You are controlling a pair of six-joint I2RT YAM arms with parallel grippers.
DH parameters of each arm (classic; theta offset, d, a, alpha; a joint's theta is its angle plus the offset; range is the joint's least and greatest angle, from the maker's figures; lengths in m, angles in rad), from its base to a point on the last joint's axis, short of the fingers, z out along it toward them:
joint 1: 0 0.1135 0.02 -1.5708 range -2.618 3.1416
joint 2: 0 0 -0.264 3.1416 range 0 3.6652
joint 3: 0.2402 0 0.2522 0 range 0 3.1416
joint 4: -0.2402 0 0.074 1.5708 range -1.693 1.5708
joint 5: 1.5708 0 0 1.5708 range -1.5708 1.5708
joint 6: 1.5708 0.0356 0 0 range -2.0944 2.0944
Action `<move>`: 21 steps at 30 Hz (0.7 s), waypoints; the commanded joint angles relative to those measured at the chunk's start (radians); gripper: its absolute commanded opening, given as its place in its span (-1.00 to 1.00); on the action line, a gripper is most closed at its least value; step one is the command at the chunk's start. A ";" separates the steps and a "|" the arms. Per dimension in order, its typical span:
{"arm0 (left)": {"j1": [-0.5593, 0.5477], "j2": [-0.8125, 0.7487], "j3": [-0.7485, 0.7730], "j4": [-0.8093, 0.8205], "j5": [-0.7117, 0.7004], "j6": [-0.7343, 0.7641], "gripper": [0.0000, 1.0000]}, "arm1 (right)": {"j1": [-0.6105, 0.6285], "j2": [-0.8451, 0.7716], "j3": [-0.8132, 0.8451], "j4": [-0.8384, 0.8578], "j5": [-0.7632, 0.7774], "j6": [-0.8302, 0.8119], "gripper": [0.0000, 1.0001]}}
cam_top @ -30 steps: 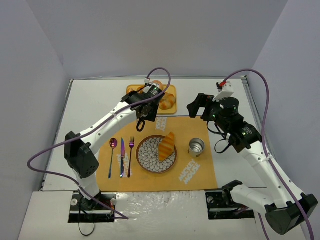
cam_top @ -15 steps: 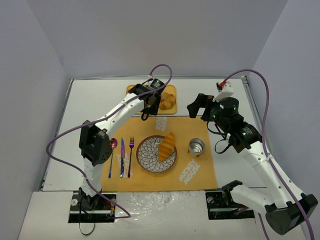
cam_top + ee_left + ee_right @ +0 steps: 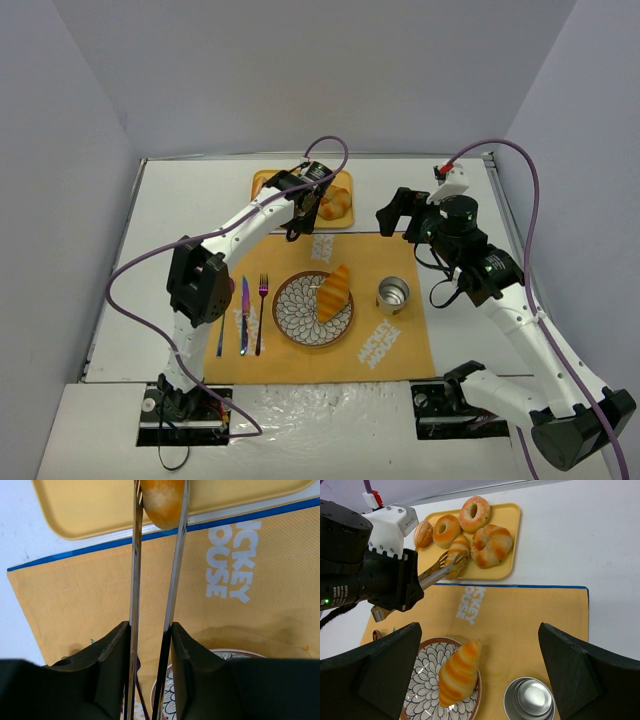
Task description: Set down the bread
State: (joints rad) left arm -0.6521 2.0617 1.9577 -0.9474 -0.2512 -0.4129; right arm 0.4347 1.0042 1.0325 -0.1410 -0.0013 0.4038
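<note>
One striped croissant roll (image 3: 334, 292) lies on the patterned plate (image 3: 290, 318); it also shows in the right wrist view (image 3: 459, 672). The second, smaller roll (image 3: 458, 546) lies on the yellow tray (image 3: 512, 510), at its near edge. My left gripper (image 3: 300, 207) is shut on metal tongs (image 3: 134, 570). The tongs' tips sit on either side of that roll (image 3: 161, 500) and touch it. My right gripper (image 3: 396, 212) is open and empty, held above the mat's far right part (image 3: 480, 645).
The tray also holds two ring bagels (image 3: 475, 512), a knotted bun (image 3: 491, 544) and a small round bun (image 3: 423, 532). On the orange placemat (image 3: 400, 350) are a metal cup (image 3: 392, 295), a knife (image 3: 243, 315) and a fork (image 3: 262, 310). Grey walls enclose the table.
My left arm has shifted a little, keeping the tongs at the tray. The right arm has not moved.
</note>
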 commanded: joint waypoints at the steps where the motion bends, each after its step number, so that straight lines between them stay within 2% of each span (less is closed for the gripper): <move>1: 0.009 -0.057 0.046 0.017 -0.016 0.011 -0.62 | 0.006 -0.019 0.035 0.046 0.032 -0.013 1.00; 7: 0.002 -0.129 0.033 -0.002 -0.053 0.017 -0.75 | 0.006 -0.013 0.035 0.044 0.032 -0.014 1.00; 15: -0.036 -0.254 0.018 -0.048 -0.094 0.037 -0.79 | 0.006 -0.007 0.038 0.044 0.034 -0.014 1.00; 21: -0.112 -0.391 -0.113 -0.061 -0.126 0.006 -0.79 | 0.007 -0.007 0.033 0.046 0.038 -0.019 1.00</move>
State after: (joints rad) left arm -0.7084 1.8143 1.9246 -0.9968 -0.3190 -0.3953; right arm 0.4347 1.0039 1.0325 -0.1446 0.0120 0.3951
